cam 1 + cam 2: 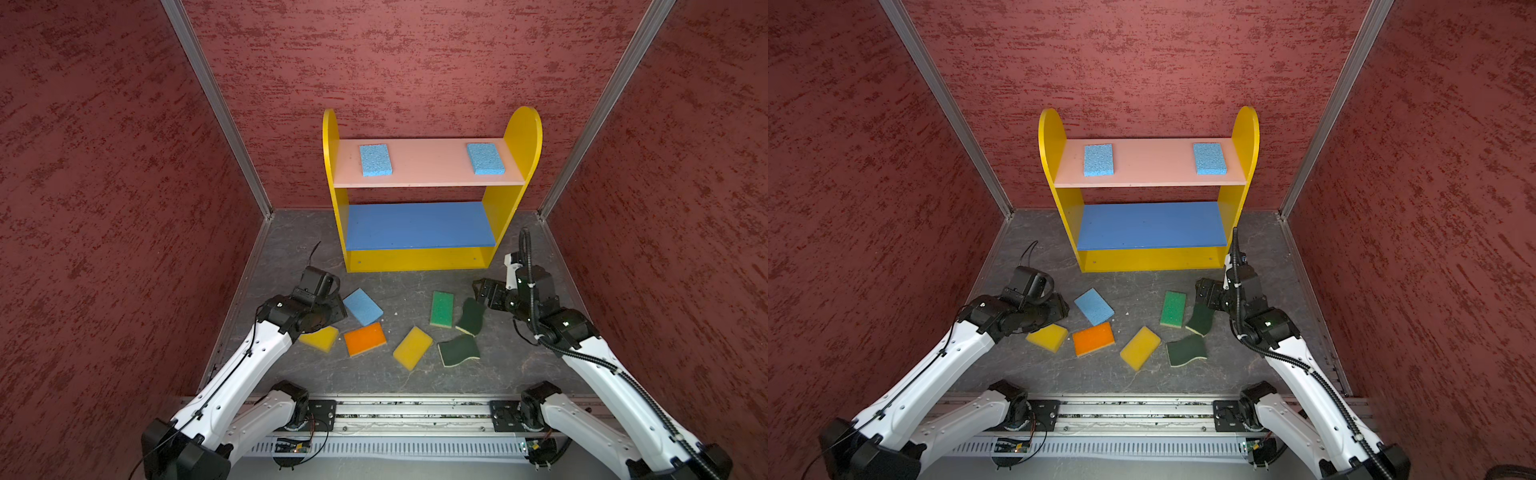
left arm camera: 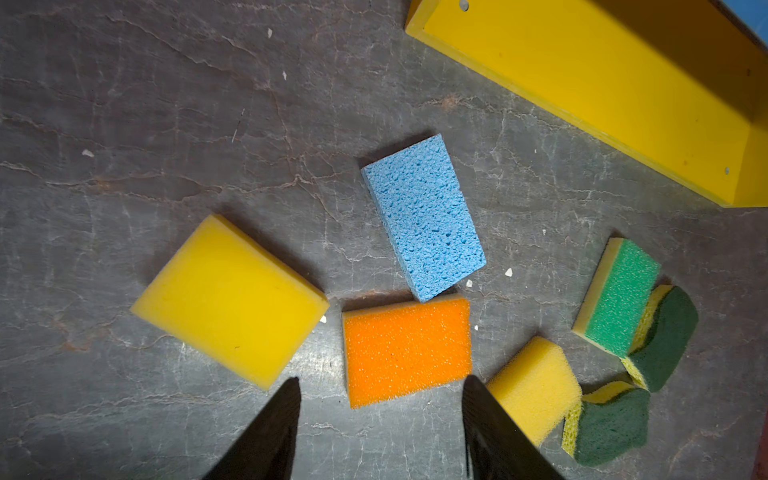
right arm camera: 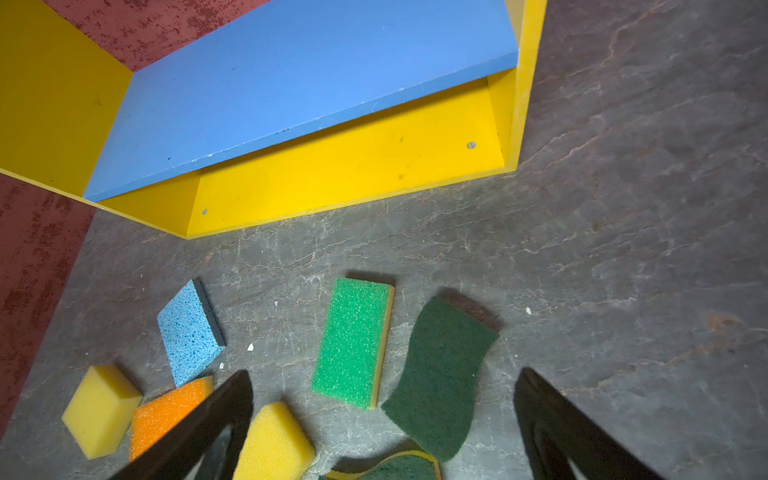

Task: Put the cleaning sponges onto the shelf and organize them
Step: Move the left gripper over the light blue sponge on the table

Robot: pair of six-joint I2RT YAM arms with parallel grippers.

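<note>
The shelf stands at the back, and two light blue sponges lie on its pink board. On the floor in front lie a blue sponge, an orange-topped one, two yellow ones, a bright green one and two dark green wavy ones. My left gripper hovers open over the orange sponge's near edge, holding nothing. My right gripper is open and empty above the green sponges.
Red textured walls close in the left, back and right of the grey stone floor. The shelf's blue middle board is bare. A metal rail carrying both arm bases runs along the front edge.
</note>
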